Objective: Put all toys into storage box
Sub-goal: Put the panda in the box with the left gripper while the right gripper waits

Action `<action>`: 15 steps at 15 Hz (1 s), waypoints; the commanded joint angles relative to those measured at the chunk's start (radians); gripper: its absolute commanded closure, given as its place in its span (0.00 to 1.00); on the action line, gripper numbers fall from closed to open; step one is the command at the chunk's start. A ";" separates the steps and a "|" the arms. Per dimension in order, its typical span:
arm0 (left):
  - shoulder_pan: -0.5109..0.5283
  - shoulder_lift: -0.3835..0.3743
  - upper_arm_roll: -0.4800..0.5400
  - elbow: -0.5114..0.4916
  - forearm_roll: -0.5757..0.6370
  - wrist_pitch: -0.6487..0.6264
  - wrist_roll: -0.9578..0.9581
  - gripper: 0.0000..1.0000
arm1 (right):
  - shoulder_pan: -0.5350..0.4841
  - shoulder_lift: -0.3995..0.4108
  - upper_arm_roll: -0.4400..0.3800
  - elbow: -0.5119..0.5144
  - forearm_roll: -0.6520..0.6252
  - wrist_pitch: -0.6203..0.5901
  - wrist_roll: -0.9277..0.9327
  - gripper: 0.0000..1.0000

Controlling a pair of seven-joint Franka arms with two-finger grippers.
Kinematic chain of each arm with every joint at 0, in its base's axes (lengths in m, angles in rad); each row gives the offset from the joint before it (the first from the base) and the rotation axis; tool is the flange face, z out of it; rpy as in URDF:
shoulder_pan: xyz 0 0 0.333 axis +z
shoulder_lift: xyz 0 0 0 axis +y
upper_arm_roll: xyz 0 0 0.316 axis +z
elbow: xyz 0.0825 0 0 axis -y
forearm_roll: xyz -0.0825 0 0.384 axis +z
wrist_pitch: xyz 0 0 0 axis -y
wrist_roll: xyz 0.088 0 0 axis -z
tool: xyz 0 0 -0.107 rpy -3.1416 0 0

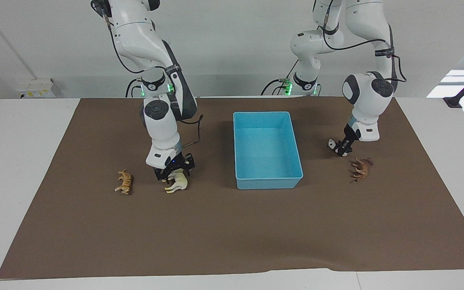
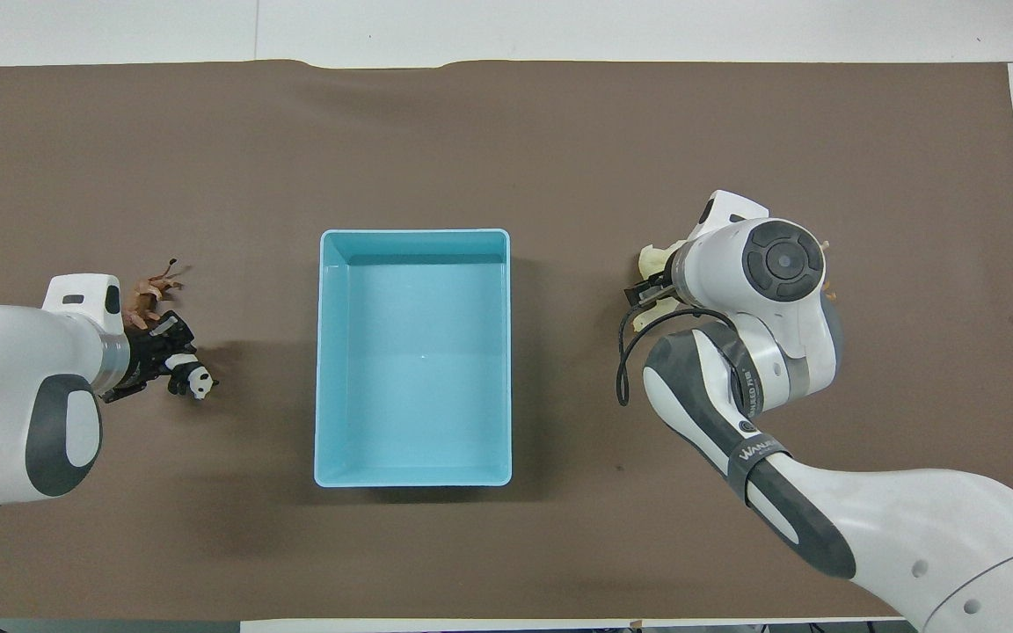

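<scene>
The light blue storage box [image 1: 267, 183] [image 2: 324, 352] stands mid-mat and holds nothing. My right gripper [image 1: 173, 172] is down on the cream horse [image 1: 178, 183], which lies on the mat; in the overhead view the wrist hides most of the horse [image 2: 652, 260]. The orange tiger [image 1: 124, 182] lies beside the horse, toward the right arm's end, and is nearly hidden in the overhead view. My left gripper [image 1: 342, 149] [image 2: 162, 350] is shut on the panda [image 1: 332, 145] [image 2: 194, 379], low over the mat. The brown animal [image 1: 361, 167] [image 2: 151, 288] lies next to it.
A brown mat [image 1: 232, 241] [image 2: 506, 132] covers most of the white table. The box stands between the two arms. The right arm's cable [image 2: 623, 369] loops out toward the box.
</scene>
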 commanded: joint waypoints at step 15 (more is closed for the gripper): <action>-0.494 0.015 -0.008 0.270 -0.077 -0.202 -0.306 0.08 | -0.028 -0.140 -0.009 0.244 -0.078 -0.516 0.035 1.00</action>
